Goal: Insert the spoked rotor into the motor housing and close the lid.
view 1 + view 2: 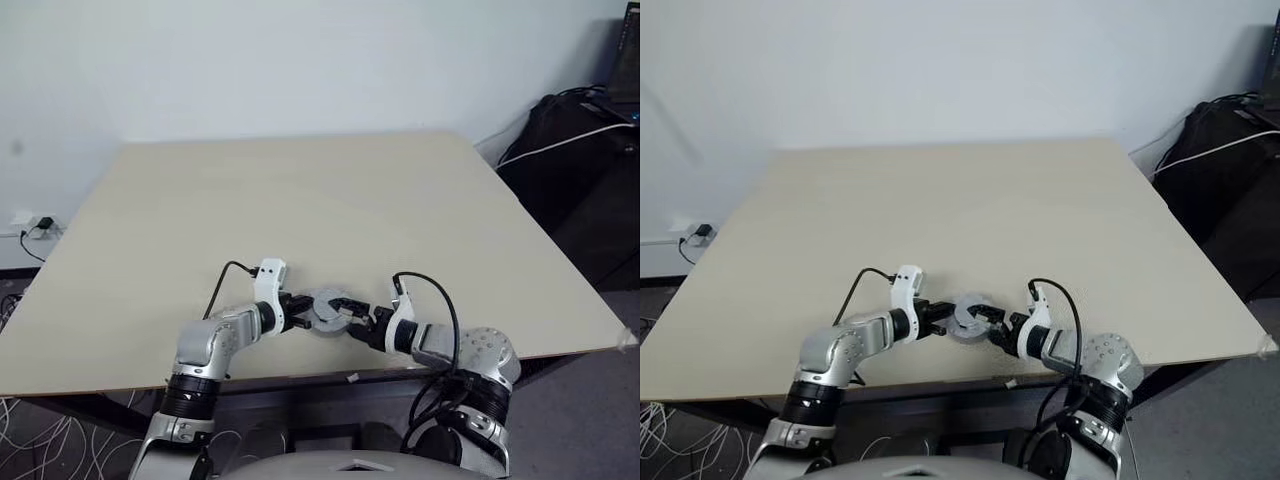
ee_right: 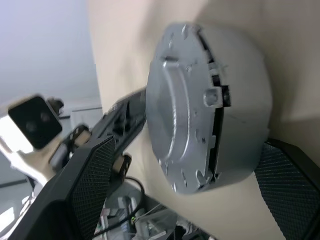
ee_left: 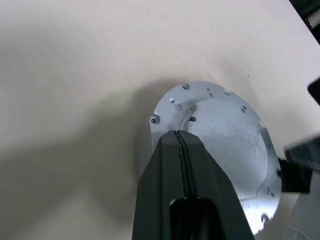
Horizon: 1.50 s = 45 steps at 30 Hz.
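A round silver-grey motor assembly point(image 1: 325, 310) sits near the table's front edge between my two grippers. Its lid point(image 2: 167, 115) sits on the motor housing point(image 2: 240, 100), with a narrow dark seam between them. The spoked rotor is hidden. My left gripper point(image 1: 298, 308) is shut with nothing in it, and its joined fingertips point(image 3: 177, 137) rest at the lid's point(image 3: 225, 130) face. My right gripper point(image 1: 348, 318) stands wide, with its jaws straddling the assembly's thickness. One finger point(image 2: 285, 185) lies against the housing side. The other finger point(image 2: 95, 175) stands a little off the lid.
The beige table point(image 1: 300, 200) stretches far ahead of the grippers. A small white scrap point(image 1: 352, 377) lies at its near edge. A black bag with cables point(image 1: 585, 150) stands off the right side, and a wall socket point(image 1: 35, 225) is at the left.
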Available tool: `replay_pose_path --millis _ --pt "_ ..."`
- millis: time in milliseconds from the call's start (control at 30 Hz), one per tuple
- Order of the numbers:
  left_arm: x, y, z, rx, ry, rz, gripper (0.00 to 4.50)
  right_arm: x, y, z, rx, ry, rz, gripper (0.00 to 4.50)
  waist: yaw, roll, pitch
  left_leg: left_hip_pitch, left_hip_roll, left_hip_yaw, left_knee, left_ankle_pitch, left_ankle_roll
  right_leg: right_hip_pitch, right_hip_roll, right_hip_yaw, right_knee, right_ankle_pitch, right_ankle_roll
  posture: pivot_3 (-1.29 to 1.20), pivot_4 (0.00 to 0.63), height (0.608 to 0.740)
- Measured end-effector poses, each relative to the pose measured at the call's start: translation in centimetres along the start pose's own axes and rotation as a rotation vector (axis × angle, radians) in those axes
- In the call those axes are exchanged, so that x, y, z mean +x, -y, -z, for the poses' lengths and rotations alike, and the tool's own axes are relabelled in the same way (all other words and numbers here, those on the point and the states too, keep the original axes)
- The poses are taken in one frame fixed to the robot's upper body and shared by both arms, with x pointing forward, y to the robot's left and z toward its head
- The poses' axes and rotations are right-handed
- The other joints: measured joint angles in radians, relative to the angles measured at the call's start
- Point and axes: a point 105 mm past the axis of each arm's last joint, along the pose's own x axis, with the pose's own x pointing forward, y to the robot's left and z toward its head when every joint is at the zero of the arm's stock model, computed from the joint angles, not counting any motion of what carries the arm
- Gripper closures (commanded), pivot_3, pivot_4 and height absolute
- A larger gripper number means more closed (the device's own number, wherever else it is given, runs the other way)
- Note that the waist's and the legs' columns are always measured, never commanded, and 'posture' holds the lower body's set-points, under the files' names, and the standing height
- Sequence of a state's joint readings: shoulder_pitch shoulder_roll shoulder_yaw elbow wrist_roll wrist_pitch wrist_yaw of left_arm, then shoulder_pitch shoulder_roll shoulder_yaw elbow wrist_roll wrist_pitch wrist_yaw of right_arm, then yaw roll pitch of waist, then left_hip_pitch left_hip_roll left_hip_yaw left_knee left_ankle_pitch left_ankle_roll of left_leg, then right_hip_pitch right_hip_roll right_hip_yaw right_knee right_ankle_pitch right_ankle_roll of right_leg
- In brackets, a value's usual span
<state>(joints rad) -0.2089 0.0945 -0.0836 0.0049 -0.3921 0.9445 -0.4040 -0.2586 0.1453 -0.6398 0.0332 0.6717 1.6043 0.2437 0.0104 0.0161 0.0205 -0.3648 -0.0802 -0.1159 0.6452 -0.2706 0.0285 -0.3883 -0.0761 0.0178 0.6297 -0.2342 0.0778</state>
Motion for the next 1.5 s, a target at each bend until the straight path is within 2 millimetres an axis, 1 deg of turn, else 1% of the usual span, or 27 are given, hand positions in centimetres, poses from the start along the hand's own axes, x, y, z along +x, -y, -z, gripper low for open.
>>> replay_pose_path --millis 233,333,500,567,600,700,733,800,1333,1500 --pt "0.1 0.2 0.0 0.0 0.0 0.006 4.5 0.1 0.2 -0.1 -0.004 0.012 0.031 0.03 0.001 0.001 0.0 -0.001 0.0 0.001 0.0 0.0 0.0 -0.001 0.0 0.0 0.0 0.0 0.0 0.0 0.0 0.74" --pt "0.1 0.2 0.1 0.0 0.0 0.006 4.5 0.1 0.3 -0.2 -0.006 0.017 0.045 0.59 0.002 0.001 0.0 -0.001 0.0 0.001 0.0 0.0 0.0 -0.001 0.0 0.0 0.0 0.0 0.0 0.0 0.0 0.74" --pt "0.0 0.0 0.0 0.002 0.002 -0.003 4.5 -0.2 0.5 -0.5 -0.008 0.042 0.063 2.23 0.002 0.001 0.0 -0.003 0.0 0.001 0.0 0.001 0.001 -0.003 0.0 0.0 0.0 0.0 0.0 0.0 0.0 0.74" --pt "-0.2 -0.4 0.2 0.004 -0.002 -0.02 4.5 -0.5 -0.2 -0.9 -0.029 0.062 0.036 2.64 0.002 0.003 -0.002 -0.003 0.0 0.001 0.0 0.001 0.001 -0.003 0.0 0.001 0.0 0.0 0.0 0.0 0.0 0.74" --pt "-0.2 -0.4 0.2 0.005 -0.001 -0.022 4.5 -0.5 -0.2 -0.9 -0.033 0.065 0.036 2.71 0.004 0.003 -0.002 -0.003 0.0 0.0 0.0 0.001 0.001 -0.002 0.0 0.0 0.0 0.0 0.0 0.0 0.0 0.74" --pt "-0.1 -0.5 0.2 0.011 0.0 -0.027 4.5 -0.6 -0.3 -0.8 -0.035 0.059 0.035 2.71 0.003 0.003 -0.002 -0.003 0.0 0.001 0.0 0.001 0.001 -0.003 0.0 0.001 0.0 0.0 0.0 0.0 0.0 0.74" --pt "-0.2 -0.5 0.2 0.01 0.001 -0.028 4.5 -0.7 -0.4 -0.8 -0.04 0.06 0.036 2.8 0.003 0.003 -0.002 -0.003 0.0 0.001 0.0 0.001 0.001 -0.003 0.0 0.001 0.0 0.0 0.0 0.0 0.0 0.74" --pt "-0.1 -0.4 0.2 0.01 0.002 -0.026 4.5 -0.8 -0.3 -0.8 -0.036 0.063 0.043 3.28 0.002 0.004 -0.002 -0.003 0.0 0.001 0.0 0.001 0.001 -0.003 0.0 0.001 0.001 0.0 0.0 0.0 0.0 0.74" --pt "-0.1 -0.4 0.2 0.004 0.006 -0.026 4.5 -0.8 -0.3 -0.8 -0.042 0.063 0.051 3.29 0.003 0.004 -0.002 -0.003 0.0 0.001 0.0 0.001 0.001 -0.003 0.0 0.001 0.001 0.0 0.0 0.0 0.0 0.74" --pt "-0.4 -0.5 0.4 -0.034 0.034 -0.026 4.5 -0.8 -0.4 -0.8 -0.043 0.063 0.049 3.29 0.001 0.004 -0.002 -0.003 0.0 0.001 0.0 0.001 0.001 -0.004 0.0 0.001 0.001 0.0 0.0 0.0 0.0 0.74"
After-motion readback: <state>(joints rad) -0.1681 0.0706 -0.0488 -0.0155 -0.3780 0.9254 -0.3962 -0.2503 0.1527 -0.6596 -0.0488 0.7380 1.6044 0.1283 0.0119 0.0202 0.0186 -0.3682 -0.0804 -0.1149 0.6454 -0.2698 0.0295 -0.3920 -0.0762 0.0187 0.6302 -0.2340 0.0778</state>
